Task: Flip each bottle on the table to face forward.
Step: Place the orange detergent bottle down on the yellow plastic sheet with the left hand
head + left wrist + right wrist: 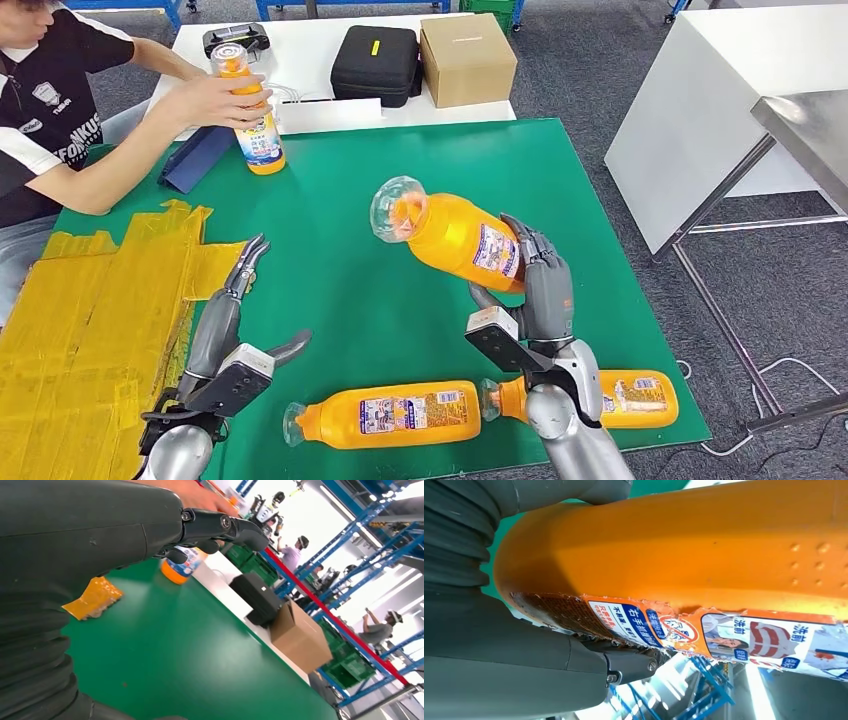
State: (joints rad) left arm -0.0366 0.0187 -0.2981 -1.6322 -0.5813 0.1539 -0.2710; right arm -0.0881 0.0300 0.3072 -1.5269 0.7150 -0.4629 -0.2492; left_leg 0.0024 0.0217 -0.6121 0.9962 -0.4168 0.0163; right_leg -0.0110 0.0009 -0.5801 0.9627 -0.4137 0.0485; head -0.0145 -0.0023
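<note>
Right hand (535, 285) gripped large orange plastic bottle with clear cap (455, 235), fingers (624, 662) wrapped round its base, bottle lifted above green tabletop (380, 290), tilted, cap toward far left. Left hand (240, 285) hovered empty, fingers spread. Two more orange bottles (385, 412) lay at near edge. Person's hand (215, 100) held upright orange bottle (252, 110) at far left.

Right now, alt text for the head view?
The right hand holds an orange bottle tilted above the green table; two more bottles lie near the front edge. The left hand is open; a person's hand grips an upright bottle.
</note>
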